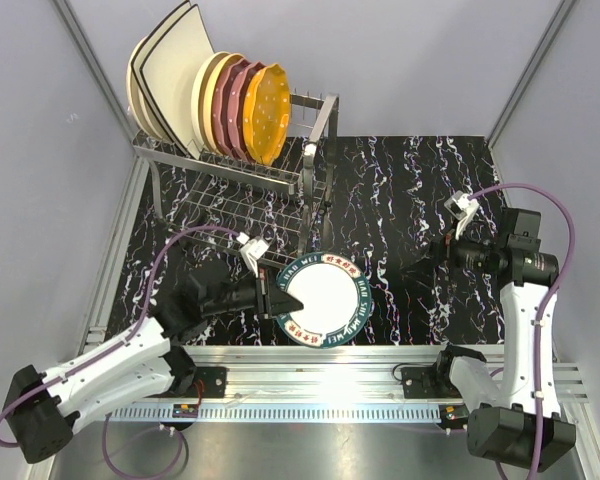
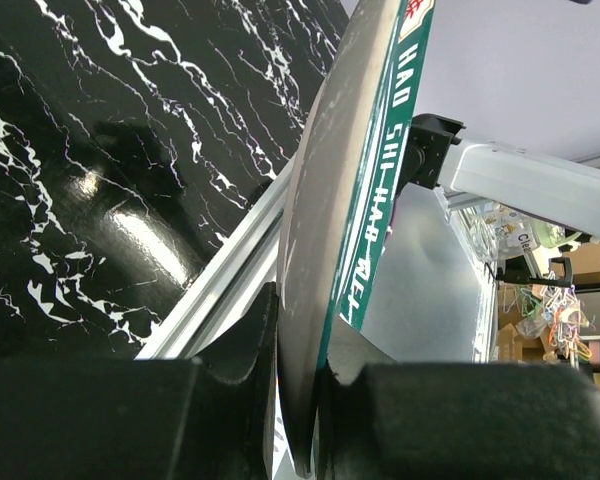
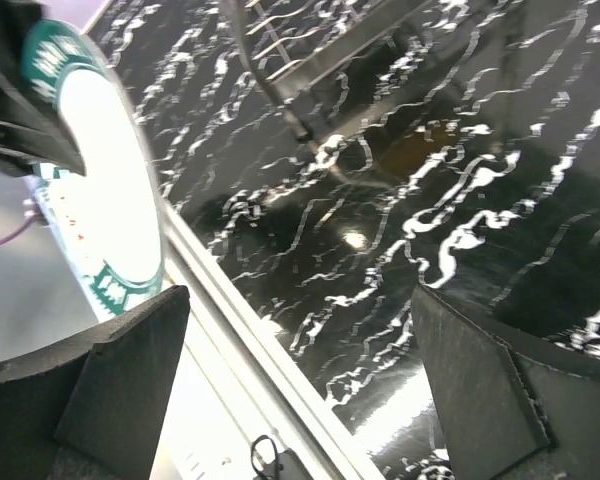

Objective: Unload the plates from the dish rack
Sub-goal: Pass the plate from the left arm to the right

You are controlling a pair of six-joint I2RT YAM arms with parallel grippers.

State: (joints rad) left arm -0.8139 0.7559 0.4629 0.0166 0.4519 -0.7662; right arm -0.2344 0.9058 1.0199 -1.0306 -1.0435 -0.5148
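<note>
The silver wire dish rack stands at the back left. Its upper tier holds several upright plates: cream square ones, a cream round one, maroon scalloped ones and an orange one. My left gripper is shut on the left rim of a white plate with a green lettered rim, held well above the table's front. In the left wrist view the plate stands edge-on between my fingers. It also shows in the right wrist view. My right gripper is open and empty at the right.
The black marbled tabletop lies between the grey side walls. A metal rail runs along the front edge by the arm bases. The rack's foot and wires show in the right wrist view.
</note>
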